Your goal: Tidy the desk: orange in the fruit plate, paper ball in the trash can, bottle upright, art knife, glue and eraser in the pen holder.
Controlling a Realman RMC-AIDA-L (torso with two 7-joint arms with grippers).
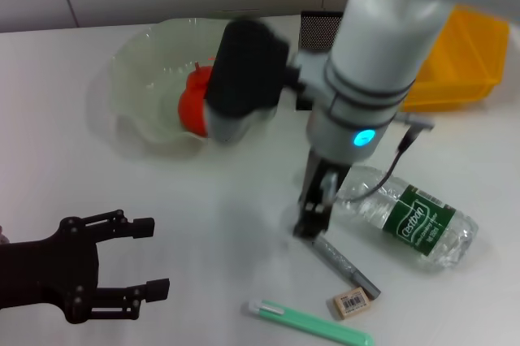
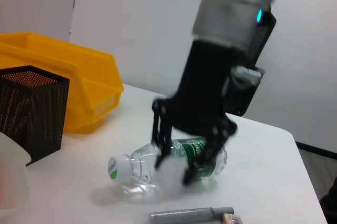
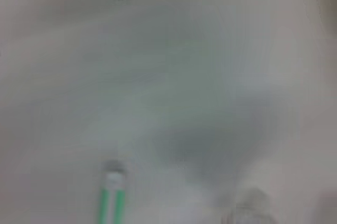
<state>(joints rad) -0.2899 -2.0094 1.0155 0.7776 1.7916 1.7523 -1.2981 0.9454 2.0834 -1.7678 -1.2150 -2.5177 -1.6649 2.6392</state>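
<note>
right gripper (image 1: 313, 220), jaws parted, hangs above the grey cylindrical glue stick (image 1: 345, 265) lying on the white desk (image 1: 203, 240) beside the clear plastic bottle (image 1: 410, 216); centre, descend, then close.

I'm looking at what seems an office or lab test room: a plain white worktop (image 1: 65, 118) against bare white walls, with a black mesh pen holder (image 2: 29, 111) and a yellow storage bin (image 1: 463, 62).
</note>
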